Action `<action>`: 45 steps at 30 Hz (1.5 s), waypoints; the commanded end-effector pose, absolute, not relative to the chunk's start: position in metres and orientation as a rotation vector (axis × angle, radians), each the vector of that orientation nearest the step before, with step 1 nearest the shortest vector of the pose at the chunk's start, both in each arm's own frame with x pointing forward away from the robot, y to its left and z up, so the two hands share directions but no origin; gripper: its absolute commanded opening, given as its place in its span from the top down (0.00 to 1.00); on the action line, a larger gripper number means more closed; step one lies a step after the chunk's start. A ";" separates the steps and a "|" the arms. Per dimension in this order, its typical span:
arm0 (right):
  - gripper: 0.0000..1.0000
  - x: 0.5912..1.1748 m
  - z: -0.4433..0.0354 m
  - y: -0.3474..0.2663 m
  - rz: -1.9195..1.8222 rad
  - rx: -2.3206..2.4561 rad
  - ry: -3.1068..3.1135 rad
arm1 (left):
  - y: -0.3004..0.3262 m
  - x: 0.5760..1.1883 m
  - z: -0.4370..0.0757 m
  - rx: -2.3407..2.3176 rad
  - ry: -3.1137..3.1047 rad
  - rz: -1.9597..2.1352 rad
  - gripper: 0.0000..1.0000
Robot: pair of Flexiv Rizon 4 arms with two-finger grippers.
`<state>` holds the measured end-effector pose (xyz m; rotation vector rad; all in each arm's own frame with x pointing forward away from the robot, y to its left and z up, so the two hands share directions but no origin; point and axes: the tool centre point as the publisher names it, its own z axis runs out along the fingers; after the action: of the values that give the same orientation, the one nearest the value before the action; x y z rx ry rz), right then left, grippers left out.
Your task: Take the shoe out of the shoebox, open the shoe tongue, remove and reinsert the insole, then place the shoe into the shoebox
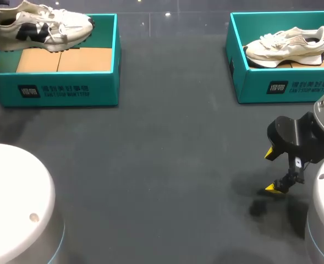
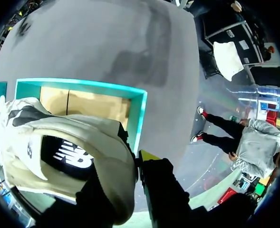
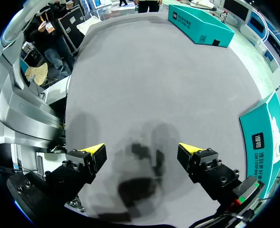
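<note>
So far: left gripper (image 2: pixel 128 166) pinching shoe (image 1: pixel 40 25) by heel, held just above left shoebox (image 1: pixel 57 91). My right gripper (image 1: pixel 270 171) spread, empty, low over table (image 1: pixel 150 165). Tongue, insole done, only return left, I judge.

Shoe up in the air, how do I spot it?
Look at the teal shoebox on the table's left side. The shoe hangs above its far rim, black-patched, while the other shoe lies down inside the right shoebox.
</note>
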<state>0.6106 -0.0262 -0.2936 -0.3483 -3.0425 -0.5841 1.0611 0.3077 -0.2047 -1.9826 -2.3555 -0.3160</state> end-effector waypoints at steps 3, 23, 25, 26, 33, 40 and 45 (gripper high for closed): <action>0.00 0.608 -0.294 -0.027 -0.585 -0.350 -3.046 | 0.303 1.067 -0.218 -1.986 -2.326 -0.302 1.00; 0.00 0.608 -0.294 -0.027 -0.585 -0.350 -3.046 | 0.296 1.077 -0.273 -1.909 -2.297 -0.259 1.00; 0.00 0.608 -0.294 -0.027 -0.585 -0.350 -3.046 | 0.295 1.076 -0.280 -1.902 -2.288 -0.270 1.00; 0.00 0.608 -0.294 -0.027 -0.585 -0.350 -3.046 | 0.294 1.076 -0.282 -1.902 -2.286 -0.267 1.00; 0.00 0.608 -0.294 -0.027 -0.585 -0.350 -3.046 | 0.293 1.071 -0.303 -1.890 -2.258 -0.274 1.00; 0.00 0.608 -0.294 -0.027 -0.585 -0.350 -3.046 | 0.294 1.063 -0.314 -1.893 -2.245 -0.266 1.00; 0.00 0.608 -0.294 -0.027 -0.585 -0.350 -3.046 | 0.295 1.058 -0.318 -1.894 -2.238 -0.262 1.00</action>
<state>0.6106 -0.0262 -0.2936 -0.3482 -3.0425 -0.5841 1.0614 0.2944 -0.3185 -1.8890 -2.2348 -0.2563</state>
